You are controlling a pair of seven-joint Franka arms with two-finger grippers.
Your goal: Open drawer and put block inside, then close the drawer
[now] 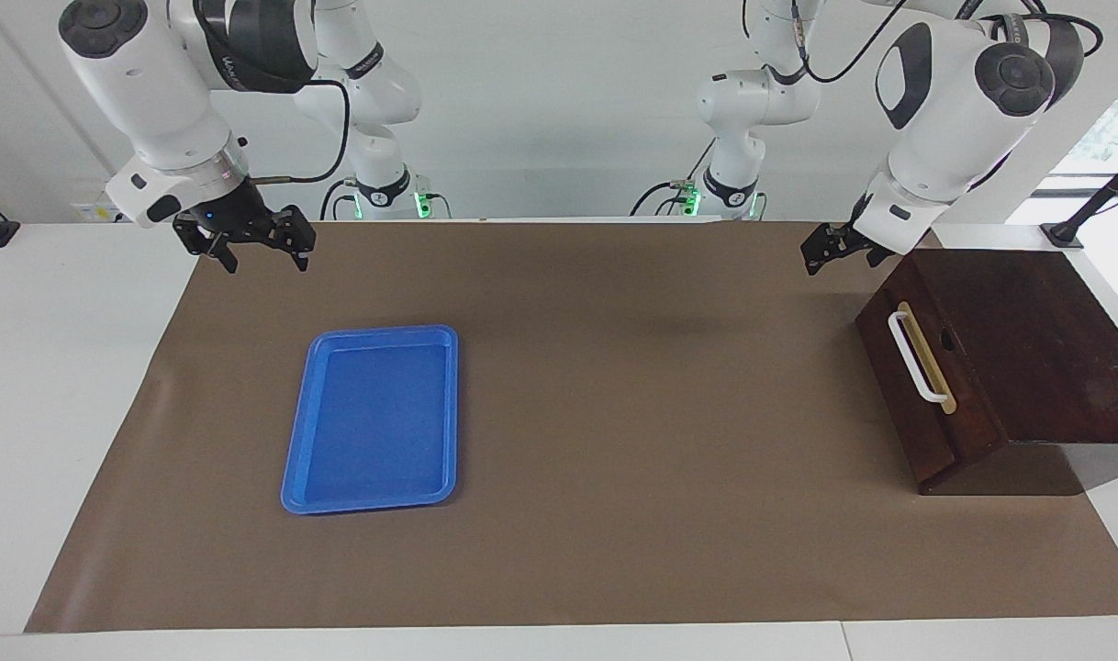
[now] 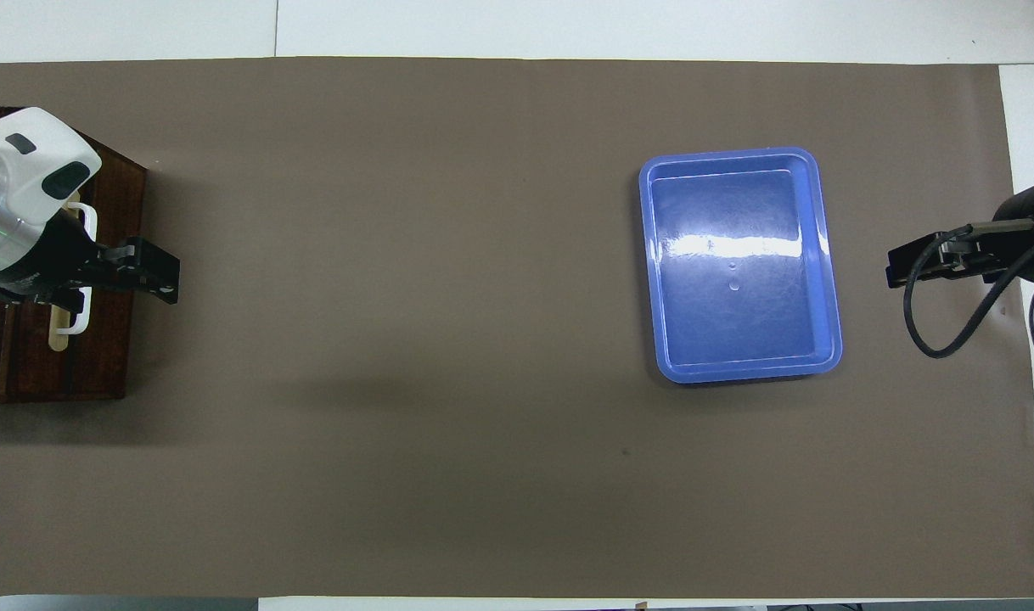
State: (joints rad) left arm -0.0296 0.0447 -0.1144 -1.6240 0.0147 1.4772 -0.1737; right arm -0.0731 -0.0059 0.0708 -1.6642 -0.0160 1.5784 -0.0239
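Note:
The drawer point(image 1: 892, 390) is shut in the dark wooden box point(image 1: 1027, 330) at the left arm's end of the table. Its white bar handle point(image 1: 917, 360) lies on a tan strip, and it also shows in the overhead view point(image 2: 81, 316). My left gripper point(image 1: 821, 250) hangs in the air in front of the drawer, apart from the handle; in the overhead view point(image 2: 162, 276) its wrist covers part of the handle. My right gripper point(image 1: 265, 260) is open and empty, up over the mat's edge at the right arm's end. No yellow block is in view.
A flat blue tray point(image 1: 293, 459) lies empty on the brown mat point(image 1: 614, 413) toward the right arm's end; it also shows in the overhead view point(image 2: 827, 255). White tabletop point(image 1: 63, 413) borders the mat.

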